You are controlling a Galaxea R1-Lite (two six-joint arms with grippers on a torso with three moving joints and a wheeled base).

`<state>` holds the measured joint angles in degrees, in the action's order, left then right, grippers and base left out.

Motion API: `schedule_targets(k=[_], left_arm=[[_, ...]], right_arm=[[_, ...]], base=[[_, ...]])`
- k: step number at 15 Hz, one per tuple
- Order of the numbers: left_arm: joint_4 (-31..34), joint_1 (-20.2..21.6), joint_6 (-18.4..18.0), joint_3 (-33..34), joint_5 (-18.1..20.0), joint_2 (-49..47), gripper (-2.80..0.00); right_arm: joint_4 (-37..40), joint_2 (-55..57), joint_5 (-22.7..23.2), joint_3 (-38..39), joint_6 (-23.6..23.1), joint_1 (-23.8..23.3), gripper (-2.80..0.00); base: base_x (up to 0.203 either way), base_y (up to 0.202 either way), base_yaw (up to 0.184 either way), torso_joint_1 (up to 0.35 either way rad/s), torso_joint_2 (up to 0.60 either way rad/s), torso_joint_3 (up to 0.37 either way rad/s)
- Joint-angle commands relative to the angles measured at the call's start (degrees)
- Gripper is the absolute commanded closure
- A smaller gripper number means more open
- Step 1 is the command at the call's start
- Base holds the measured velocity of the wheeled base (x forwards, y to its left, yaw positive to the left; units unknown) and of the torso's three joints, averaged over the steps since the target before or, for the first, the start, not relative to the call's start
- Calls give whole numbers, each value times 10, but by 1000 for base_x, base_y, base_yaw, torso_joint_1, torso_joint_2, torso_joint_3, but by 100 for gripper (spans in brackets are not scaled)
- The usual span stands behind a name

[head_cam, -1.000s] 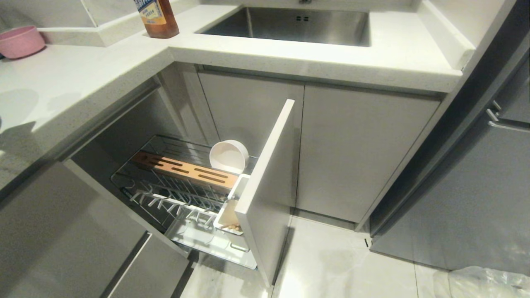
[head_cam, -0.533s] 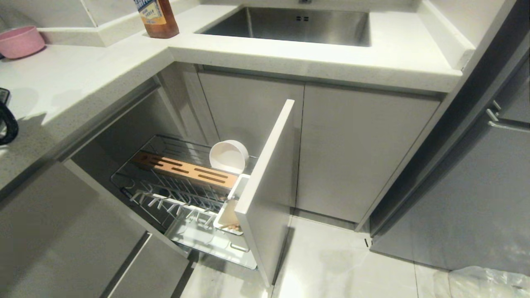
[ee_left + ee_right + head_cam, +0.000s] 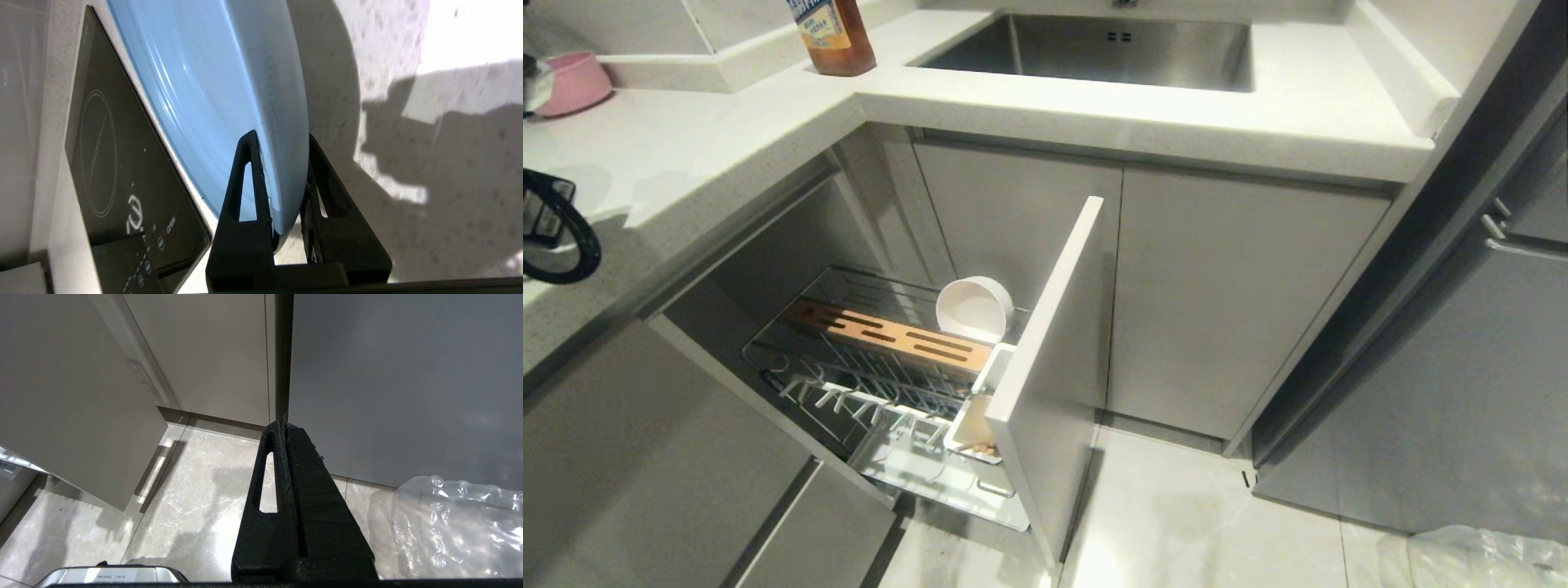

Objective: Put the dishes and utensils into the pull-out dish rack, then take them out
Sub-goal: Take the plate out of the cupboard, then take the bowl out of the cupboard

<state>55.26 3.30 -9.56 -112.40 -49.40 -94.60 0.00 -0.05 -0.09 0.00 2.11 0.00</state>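
Plate (image 3: 229, 81) in left gripper (image 3: 282, 139), wrist-only.

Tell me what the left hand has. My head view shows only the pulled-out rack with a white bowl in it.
Observer: The left hand is shut on the rim of the light-blue plate, one finger on each face.
Operator: Where is it?
Observer: Over the white countertop, next to a black cooktop.
Operator: And the right hand?
Observer: The right hand is shut and empty, pointing down at the floor by the cabinets.
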Motion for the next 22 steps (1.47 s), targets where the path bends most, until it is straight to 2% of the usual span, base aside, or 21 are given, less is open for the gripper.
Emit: schedule_targets(k=[1, 2, 3, 13, 15, 19, 20, 22], left_arm=[[-1, 0, 0, 1, -2, -4, 0], [-2, 1, 0, 1, -2, -4, 0], [-3, 3, 0, 1, -2, -3, -280], [-93, 3, 5, 1, 8, 35, -280], [-97, 1, 6, 2, 38, 52, -280], [-94, -1, 39, 20, 108, 84, -280], [-94, -1, 54, 20, 122, 89, -280], [-94, -7, 107, 21, 184, 110, -280]], right_arm=[[0, 0, 0, 0, 0, 0, 0], [0, 0, 0, 0, 0, 0, 0], [0, 0, 0, 0, 0, 0, 0], [0, 0, 0, 0, 0, 0, 0], [0, 0, 0, 0, 0, 0, 0], [0, 0, 0, 0, 0, 0, 0], [0, 0, 0, 0, 0, 0, 0], [0, 0, 0, 0, 0, 0, 0]], base=[[0, 0, 0, 0, 0, 0], [0, 0, 0, 0, 0, 0], [0, 0, 0, 0, 0, 0], [0, 0, 0, 0, 0, 0], [0, 0, 0, 0, 0, 0], [0, 0, 0, 0, 0, 0], [0, 0, 0, 0, 0, 0], [0, 0, 0, 0, 0, 0]])
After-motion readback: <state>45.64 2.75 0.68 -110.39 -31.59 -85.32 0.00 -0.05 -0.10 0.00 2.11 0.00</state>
